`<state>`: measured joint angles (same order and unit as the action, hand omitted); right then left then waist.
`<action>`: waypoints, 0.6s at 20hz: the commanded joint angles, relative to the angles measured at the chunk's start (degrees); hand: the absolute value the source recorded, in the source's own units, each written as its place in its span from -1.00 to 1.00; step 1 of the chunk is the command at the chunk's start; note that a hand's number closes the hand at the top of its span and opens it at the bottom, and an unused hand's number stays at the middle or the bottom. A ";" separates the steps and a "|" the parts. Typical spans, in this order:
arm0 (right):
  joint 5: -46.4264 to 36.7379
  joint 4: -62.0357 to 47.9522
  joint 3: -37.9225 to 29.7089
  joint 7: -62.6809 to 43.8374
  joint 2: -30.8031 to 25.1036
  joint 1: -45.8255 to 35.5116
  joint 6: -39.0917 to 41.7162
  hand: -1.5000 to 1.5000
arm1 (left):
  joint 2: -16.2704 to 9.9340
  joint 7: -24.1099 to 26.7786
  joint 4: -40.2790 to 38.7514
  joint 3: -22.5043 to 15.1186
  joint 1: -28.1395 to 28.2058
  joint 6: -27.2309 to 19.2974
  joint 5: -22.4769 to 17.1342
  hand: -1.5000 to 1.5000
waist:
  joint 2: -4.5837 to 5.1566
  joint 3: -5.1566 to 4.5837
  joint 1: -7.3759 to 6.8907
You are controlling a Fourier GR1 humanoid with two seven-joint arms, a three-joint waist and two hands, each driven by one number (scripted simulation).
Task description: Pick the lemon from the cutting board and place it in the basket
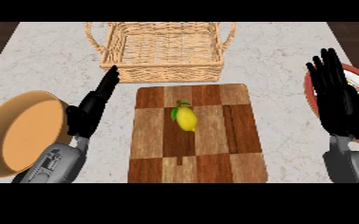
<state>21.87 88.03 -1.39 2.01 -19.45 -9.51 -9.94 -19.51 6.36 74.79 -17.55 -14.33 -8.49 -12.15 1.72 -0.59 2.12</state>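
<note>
While lying on the cutting board (198, 133), lemon (186, 118) untouched, near basket (163, 51). Left robot hand (95, 107) and right robot hand (335, 99) open, fingers straight. No writing seen.

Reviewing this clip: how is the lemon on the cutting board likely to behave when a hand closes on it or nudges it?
The lemon is small, rounded and oval, so it would probably roll if nudged on the flat cutting board. It looks smooth-skinned, so it might slip between fingers. It seems solid, likely holding its shape when gripped.
</note>
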 commanded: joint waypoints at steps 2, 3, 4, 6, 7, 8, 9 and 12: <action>-0.01 0.70 9.53 -0.94 2.80 -6.72 7.92 1.00 | 1.56 -5.31 -3.25 -0.13 1.22 -0.57 -1.34 0.00 | -1.03 0.61 -4.33; 0.64 1.92 12.42 -1.69 3.94 -9.27 10.33 1.00 | 1.93 -4.10 -3.41 -1.18 5.14 0.22 -1.85 0.00 | -0.71 0.51 -7.63; 1.33 2.94 15.15 -1.26 5.31 -11.80 13.19 1.00 | 2.26 -6.30 -4.89 -0.72 5.05 -0.02 -2.75 0.00 | -0.04 0.54 -9.51; 2.69 4.20 20.56 -1.57 7.25 -16.57 19.33 1.00 | 1.87 -8.24 -6.93 -1.41 6.55 0.04 -2.47 0.00 | 0.85 0.52 -14.04; -1.38 7.14 25.01 -0.18 4.11 -19.54 24.39 1.00 | 1.78 -8.74 -7.18 -2.36 6.97 0.76 -2.18 0.00 | 0.04 0.16 -15.70; -0.43 6.15 28.60 -0.33 6.06 -19.45 27.46 1.00 | 1.29 -10.10 -7.60 -2.03 6.65 1.34 -2.74 0.00 | 0.19 0.47 -14.52; -0.26 5.36 32.43 -0.59 8.78 -19.21 28.78 1.00 | 0.58 -10.95 -7.99 -1.37 6.90 1.57 -3.24 0.00 | 0.11 0.52 -14.12; -10.21 3.95 41.12 1.58 11.23 -20.21 28.10 -1.00 | 0.18 -12.94 -8.03 0.08 9.51 -0.42 -4.04 0.00 | -1.39 0.56 -9.07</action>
<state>18.25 92.57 29.36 1.98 -11.37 -26.98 14.59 -18.09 -1.52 70.45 -17.58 -9.94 -8.11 -15.40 0.73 0.13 -8.60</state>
